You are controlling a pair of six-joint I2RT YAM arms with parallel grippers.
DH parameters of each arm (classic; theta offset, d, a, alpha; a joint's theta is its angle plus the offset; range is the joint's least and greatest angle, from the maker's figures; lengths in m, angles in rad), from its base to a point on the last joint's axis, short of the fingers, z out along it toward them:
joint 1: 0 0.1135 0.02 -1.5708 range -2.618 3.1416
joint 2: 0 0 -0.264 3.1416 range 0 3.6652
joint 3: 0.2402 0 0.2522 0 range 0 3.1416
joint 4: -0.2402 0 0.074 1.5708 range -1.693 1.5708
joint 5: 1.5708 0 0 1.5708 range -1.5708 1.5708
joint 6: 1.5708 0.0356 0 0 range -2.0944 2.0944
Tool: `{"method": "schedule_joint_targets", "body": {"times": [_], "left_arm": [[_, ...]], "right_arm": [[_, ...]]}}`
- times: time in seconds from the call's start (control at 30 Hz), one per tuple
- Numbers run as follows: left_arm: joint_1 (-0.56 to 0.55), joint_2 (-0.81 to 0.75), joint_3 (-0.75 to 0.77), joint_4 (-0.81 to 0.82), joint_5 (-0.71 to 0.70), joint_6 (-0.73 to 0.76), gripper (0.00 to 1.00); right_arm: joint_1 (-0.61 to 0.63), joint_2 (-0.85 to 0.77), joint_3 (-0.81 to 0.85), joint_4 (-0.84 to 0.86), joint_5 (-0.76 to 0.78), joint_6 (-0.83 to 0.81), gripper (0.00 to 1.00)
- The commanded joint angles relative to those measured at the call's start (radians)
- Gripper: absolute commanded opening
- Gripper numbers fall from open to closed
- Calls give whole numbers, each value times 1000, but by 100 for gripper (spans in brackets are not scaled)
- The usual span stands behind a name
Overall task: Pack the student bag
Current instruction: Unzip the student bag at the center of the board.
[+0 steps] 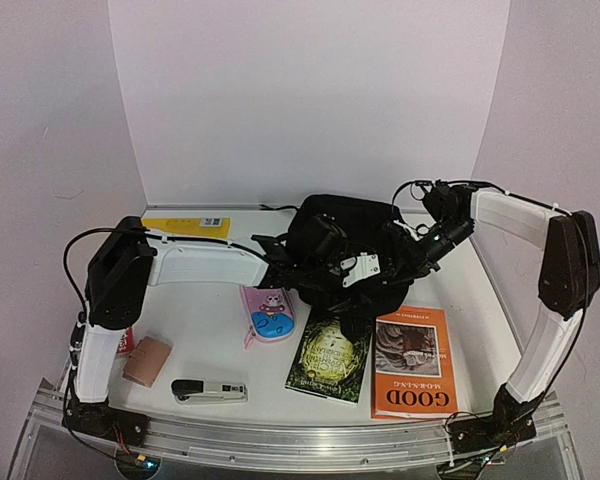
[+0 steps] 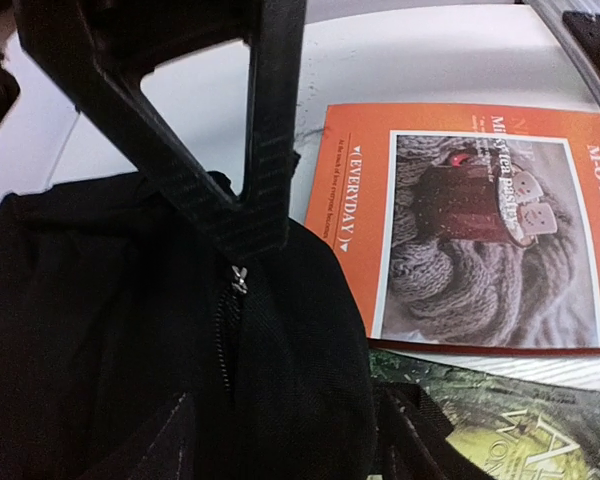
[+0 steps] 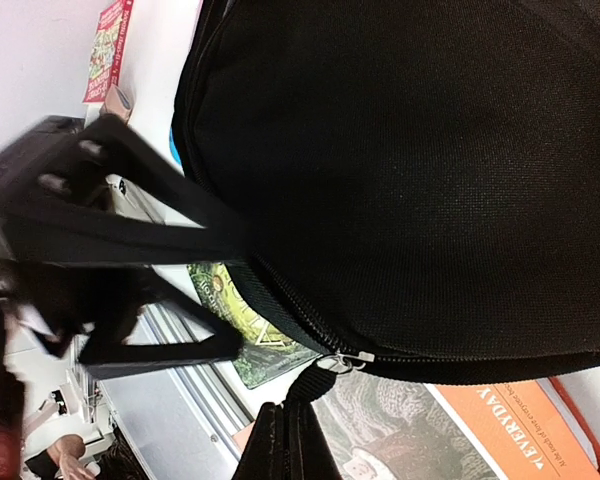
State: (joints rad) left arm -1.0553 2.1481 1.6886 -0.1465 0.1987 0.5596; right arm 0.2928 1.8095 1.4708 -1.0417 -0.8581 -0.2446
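Top external: student bag (image 1: 345, 225) at table centre-back, long axis roughly 9–3 o'clock. Left gripper (image 1: 278, 262) at bag's 6 o'clock edge, tips by zip (image 2: 230, 330); spread, not pinching. Right gripper (image 1: 425, 248) at 3 o'clock edge, fingers pressed together. Both arms equally near.

Count:
- bag: one
- books: four, orange book (image 1: 411, 360), green book (image 1: 330, 355), yellow book (image 1: 187, 227), red book
- pink pencil case (image 1: 270, 315): one
- stapler (image 1: 209, 390): one

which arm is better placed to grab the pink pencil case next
Left, probably. The left hand is open at the front edge of the student bag, the pink pencil case lying farther left. The right hand is shut at the bag's right side.
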Motion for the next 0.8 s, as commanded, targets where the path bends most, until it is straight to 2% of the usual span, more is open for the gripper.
{"method": "schedule_joint_targets", "body": {"times": [0.0, 0.1, 0.17, 0.33, 0.77], "left_arm": [[1, 19, 75, -40, 23, -30, 45], [1, -6, 70, -56, 15, -46, 16], [1, -57, 13, -15, 9, -51, 1], [1, -163, -112, 60, -33, -25, 0], [1, -286, -231, 81, -72, 23, 0]], "right_arm": [[6, -61, 30, -14, -26, 2, 0], [1, -67, 26, -15, -7, -8, 0], [-14, -68, 16, -18, 2, -18, 0], [-81, -37, -2, -19, 57, -69, 0], [-249, 149, 72, -11, 192, -158, 0]]}}
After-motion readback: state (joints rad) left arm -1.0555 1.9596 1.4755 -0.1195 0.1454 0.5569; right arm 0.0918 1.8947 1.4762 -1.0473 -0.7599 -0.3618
